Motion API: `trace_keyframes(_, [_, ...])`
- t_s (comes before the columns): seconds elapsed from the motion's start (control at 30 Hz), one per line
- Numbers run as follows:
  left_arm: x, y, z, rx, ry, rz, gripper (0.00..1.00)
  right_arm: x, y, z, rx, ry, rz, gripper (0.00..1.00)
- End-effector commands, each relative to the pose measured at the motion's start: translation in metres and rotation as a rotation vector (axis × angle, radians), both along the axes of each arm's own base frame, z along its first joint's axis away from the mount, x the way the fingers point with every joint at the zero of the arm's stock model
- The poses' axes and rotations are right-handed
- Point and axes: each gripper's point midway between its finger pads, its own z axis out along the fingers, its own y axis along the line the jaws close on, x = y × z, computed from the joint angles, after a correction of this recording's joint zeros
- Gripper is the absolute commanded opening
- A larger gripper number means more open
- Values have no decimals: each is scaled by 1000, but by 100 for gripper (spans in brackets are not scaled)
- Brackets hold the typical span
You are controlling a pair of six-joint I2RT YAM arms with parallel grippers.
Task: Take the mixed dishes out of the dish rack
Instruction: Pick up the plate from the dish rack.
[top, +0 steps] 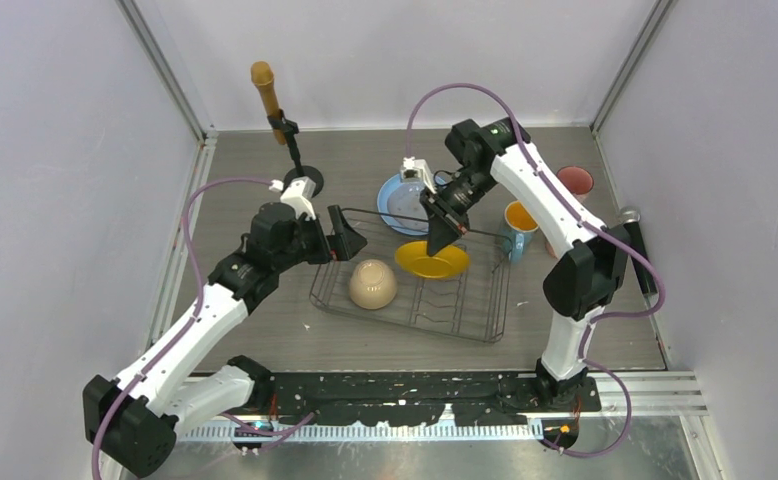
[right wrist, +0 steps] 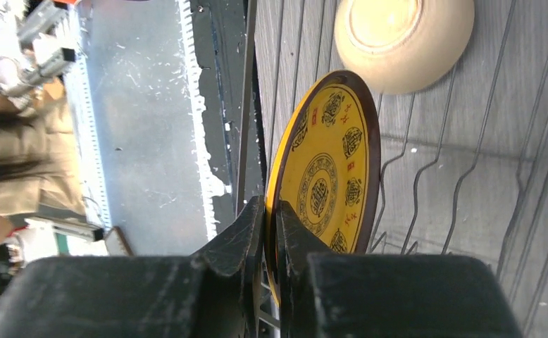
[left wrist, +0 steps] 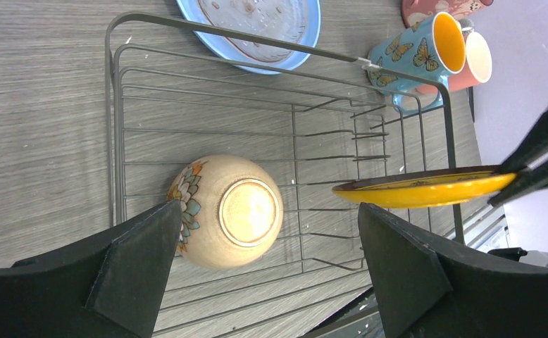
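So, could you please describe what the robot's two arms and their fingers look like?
Both the left arm and the right arm have white shell links joined by black joints, on black bases. A mauve cable loops along the left arm; a matching one arches over the right. The fingers are matte black and wedge-shaped; the right arm's taper to narrow tips.

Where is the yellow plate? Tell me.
In the top view the yellow patterned plate is pinched at its rim by the right gripper, over the dish rack, right of the upturned beige bowl.
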Motion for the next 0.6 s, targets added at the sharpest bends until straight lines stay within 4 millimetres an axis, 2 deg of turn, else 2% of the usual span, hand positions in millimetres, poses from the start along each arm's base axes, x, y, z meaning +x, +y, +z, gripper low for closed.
trace_keyframes(0.0, [1, 4, 16, -32, -59, 29, 100, -41, -2, 48, -43, -72, 68, 1])
trace_keyframes(0.1, [0, 10, 17, -30, -62, 57, 100, -45, 8, 58, -64, -152, 79, 1])
trace_keyframes(0.23, [-2, 18, 18, -20, -67, 94, 100, -48, 20, 80, -46, -318, 77, 1])
trace_keyframes(0.27, [-2, 20, 18, -19, -68, 103, 100, -41, 18, 78, -87, -356, 35, 1])
trace_keyframes(0.3, [-2, 21, 19, -17, -68, 112, 100, -30, 24, 88, -60, -455, -6, 1])
trace_keyframes(0.33, [-2, 23, 19, -18, -71, 118, 100, -2, 26, 83, -111, -549, -120, 1])
trace_keyframes(0.37, [-3, 24, 19, -17, -71, 122, 100, 6, 24, 91, -119, -593, -211, 1])
trace_keyframes(0.4, [-3, 25, 19, -15, -70, 126, 100, 37, 22, 92, -151, -707, -328, 1])
trace_keyframes(0.43, [-4, 26, 18, -12, -67, 133, 100, 45, 17, 101, -144, -744, -412, 1])
trace_keyframes(0.47, [-5, 27, 17, -10, -63, 137, 100, 69, 13, 105, -159, -829, -514, 1])
trace_keyframes(0.5, [-5, 27, 16, -10, -57, 138, 100, 74, 4, 106, -180, -866, -571, 1])
trace_keyframes(0.53, [-4, 29, 16, -9, -54, 155, 100, 80, 8, 113, -143, -900, -585, 1])
trace_keyframes(0.57, [-3, 32, 16, -12, -54, 176, 100, 72, 11, 110, -109, -910, -516, 1])
